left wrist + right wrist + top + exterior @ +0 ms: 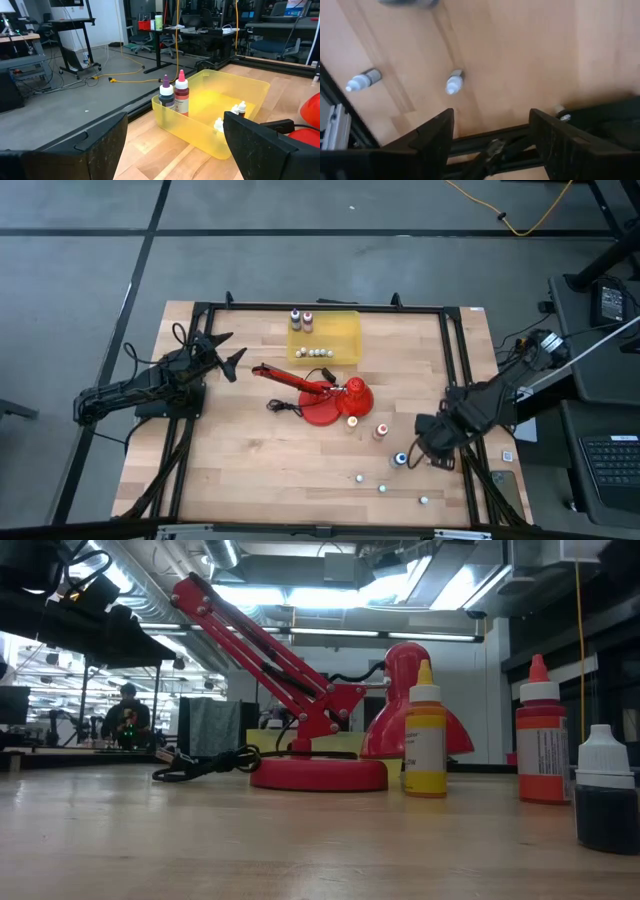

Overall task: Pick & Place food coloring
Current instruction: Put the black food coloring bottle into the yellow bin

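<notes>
Light: the room was bright, from long ceiling lamps [330, 590] above my table [300, 450].
Shadows: they were soft and small under my arms.
Glare: the lamps looked washed out white.
Blur: my right wrist picture was fuzzy, the little bottles [455, 81] too.

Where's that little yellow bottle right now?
From above, the yellow bottle stands upright on the table, right of centre, just in front of the red lamp, with the orange-red bottle to its right.
</notes>
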Tool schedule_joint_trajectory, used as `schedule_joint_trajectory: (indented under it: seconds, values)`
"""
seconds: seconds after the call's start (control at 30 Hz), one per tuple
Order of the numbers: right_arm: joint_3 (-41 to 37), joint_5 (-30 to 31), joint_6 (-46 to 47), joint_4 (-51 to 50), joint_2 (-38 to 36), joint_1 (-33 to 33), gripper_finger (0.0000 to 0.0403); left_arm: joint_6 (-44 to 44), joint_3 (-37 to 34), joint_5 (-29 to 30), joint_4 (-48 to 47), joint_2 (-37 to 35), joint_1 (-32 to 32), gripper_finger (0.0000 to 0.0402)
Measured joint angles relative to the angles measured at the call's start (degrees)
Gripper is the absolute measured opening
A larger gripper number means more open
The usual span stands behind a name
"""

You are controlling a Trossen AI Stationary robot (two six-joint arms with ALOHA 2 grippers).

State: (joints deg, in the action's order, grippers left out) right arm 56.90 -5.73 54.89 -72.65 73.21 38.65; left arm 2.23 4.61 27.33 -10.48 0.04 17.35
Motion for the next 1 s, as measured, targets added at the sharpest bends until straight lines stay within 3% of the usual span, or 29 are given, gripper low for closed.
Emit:
schedule_joint_trajectory:
  seconds: [0.47,1.0]
  values:
    - [-5.42,-0.42,6.56,12.86,6.41,10.5,0.0259,0.0,0.01,0.01,0.0,0.0,-0.01,0.0319]
    - [-10.13,0.28,5.91,24.13,13.3,11.93,0.0259,0.0,-0.01,0.0,0.0,0.01,-0.01,0.0319]
